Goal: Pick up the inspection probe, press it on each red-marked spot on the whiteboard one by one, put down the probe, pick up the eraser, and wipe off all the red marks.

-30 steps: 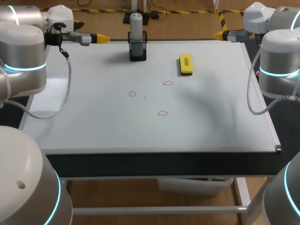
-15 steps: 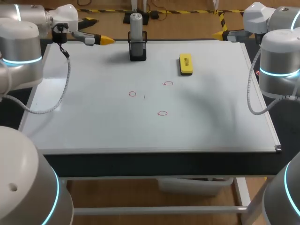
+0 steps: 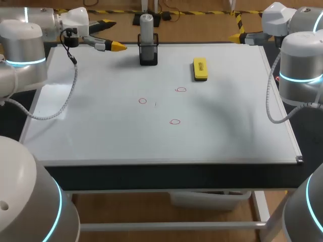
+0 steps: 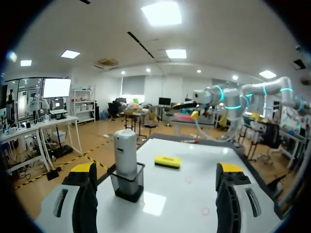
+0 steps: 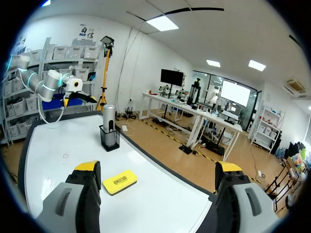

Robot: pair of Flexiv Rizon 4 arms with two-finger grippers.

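The grey cylindrical probe (image 3: 146, 26) stands upright in a black holder (image 3: 148, 54) at the back of the whiteboard (image 3: 101, 136). A yellow eraser (image 3: 200, 69) lies to its right. Three small red circles (image 3: 142, 101) (image 3: 180, 89) (image 3: 174, 121) mark the board's middle. My left gripper (image 3: 113, 34) hangs open at the back left, a short way left of the probe. From the left wrist, the probe (image 4: 126, 154) stands ahead between the open fingers (image 4: 82, 174), untouched. My right gripper (image 3: 235, 31) is open at the back right corner; the eraser (image 5: 119, 181) lies ahead of it.
The whiteboard covers nearly the whole table, with its framed front edge (image 3: 171, 162) near me and its right edge (image 3: 280, 101) beside my right arm. The holder is the only upright obstacle.
My left gripper has moved right along the back edge, closer to the probe holder. The right arm, probe and eraser have not moved.
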